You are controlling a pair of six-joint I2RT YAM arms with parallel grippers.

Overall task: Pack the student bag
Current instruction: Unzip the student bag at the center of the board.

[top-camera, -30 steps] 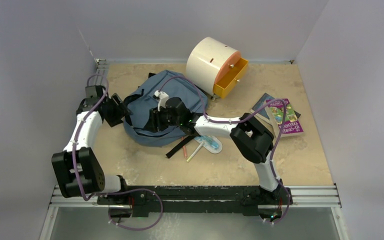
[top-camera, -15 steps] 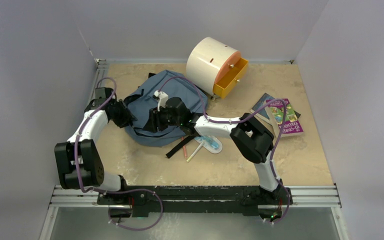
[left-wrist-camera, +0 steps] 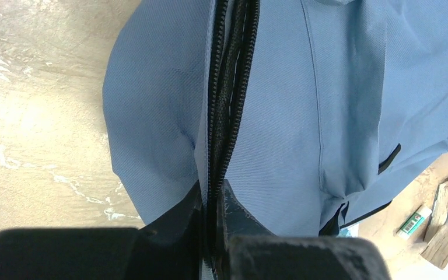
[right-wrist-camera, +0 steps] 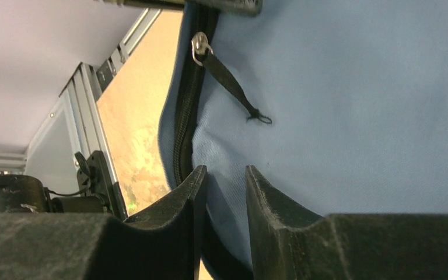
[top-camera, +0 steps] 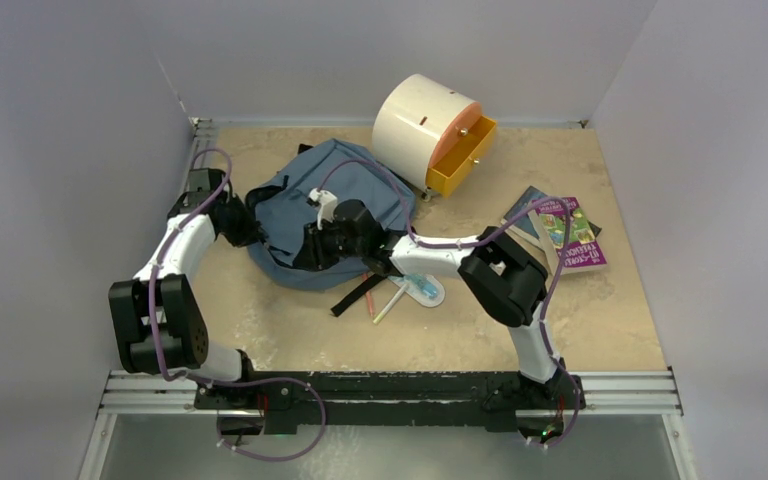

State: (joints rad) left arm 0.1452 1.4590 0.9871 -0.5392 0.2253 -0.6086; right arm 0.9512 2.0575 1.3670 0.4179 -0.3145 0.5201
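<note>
The student bag is a slate-blue backpack lying flat on the tan table, left of centre. My left gripper is at its left edge. In the left wrist view that gripper is shut on the bag's black zipper line, which runs straight up from the jaws. My right gripper rests on the bag's near middle. In the right wrist view the right gripper has its jaws narrowly apart with nothing pinched between them, the blue fabric lying behind. A zipper pull with a black tab lies just beyond.
A cream cylindrical cabinet with its orange drawer pulled out stands behind the bag. Books lie at the right. Pens and a small blue-white item lie beside a black strap in front of the bag.
My left arm shifted a little at the bag's left edge and its gripper closed on the zipper line. The right gripper's jaws narrowed and stayed about where they were.
</note>
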